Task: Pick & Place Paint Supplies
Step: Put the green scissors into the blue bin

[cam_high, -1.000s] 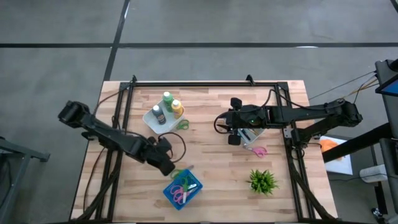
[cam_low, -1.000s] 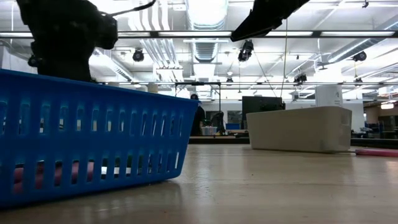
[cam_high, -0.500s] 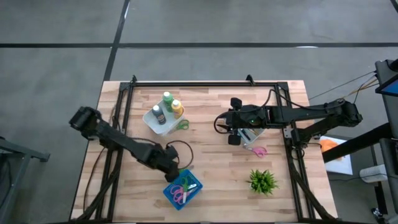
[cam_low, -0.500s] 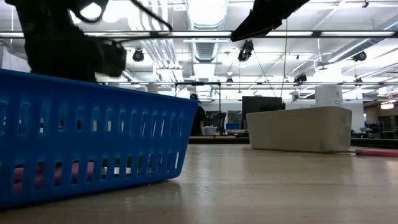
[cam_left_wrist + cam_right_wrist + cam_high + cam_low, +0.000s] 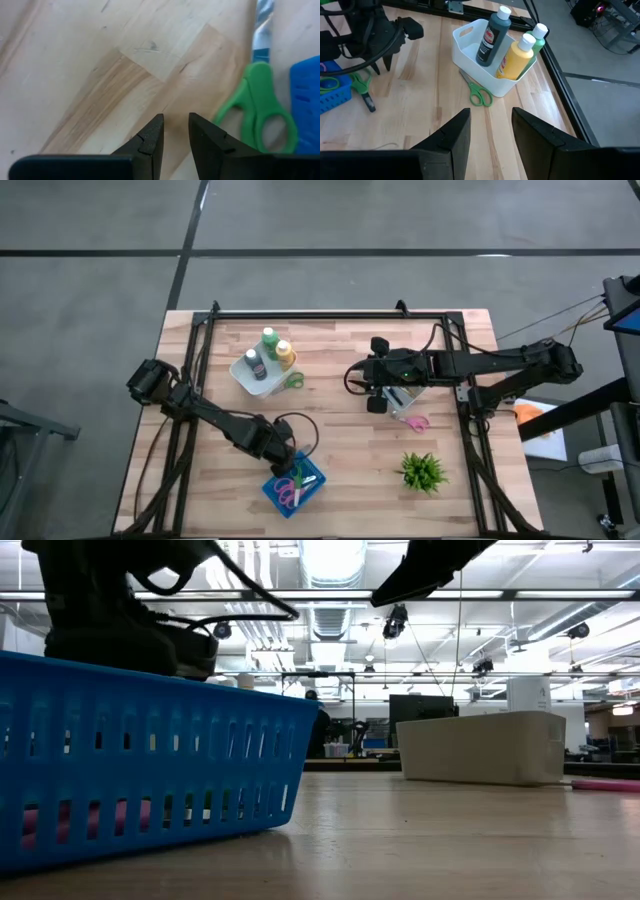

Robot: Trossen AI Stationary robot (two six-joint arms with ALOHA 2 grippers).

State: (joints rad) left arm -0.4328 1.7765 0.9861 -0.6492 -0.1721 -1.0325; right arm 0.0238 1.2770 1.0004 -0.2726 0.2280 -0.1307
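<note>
The left arm reaches low across the desk (image 5: 340, 440) from its base at the left edge, stretched diagonally toward the near side, and its left tool (image 5: 283, 466) hangs at the far-left corner of the blue basket (image 5: 312, 490). In the left wrist view its two dark fingers (image 5: 150, 140) stand a narrow gap apart with nothing between them, pointing down at bare wood; just beside them lie green scissors (image 5: 257, 112) against the basket's wall. In the low view the tool's dark bulk sits just above the basket's rim.

The right arm lies nearly level over the right half of the desk, its right tool (image 5: 375, 390) near the middle, beside a white box (image 5: 405, 397). Its fingers (image 5: 452, 137) are parted to a moderate gap and empty.

The three squeeze bottles stand together in a white tub (image 5: 243, 377) toward the far left: the green bottle (image 5: 269, 340), the yellow-orange bottle (image 5: 285, 354) and the dark grey bottle (image 5: 254, 364). A second pair of green scissors (image 5: 292, 380) lies touching the tub. Pink scissors (image 5: 415, 421) lie near the white box, and a potted plant (image 5: 422, 471) stands at the near right. Whether any brushes are in view I cannot tell.

Against a second ago, the left arm has swung toward the near side, its elbow moving inward and its tool travelling from open wood to the basket's corner. The right arm has not moved, and the bottles stand as before
</note>
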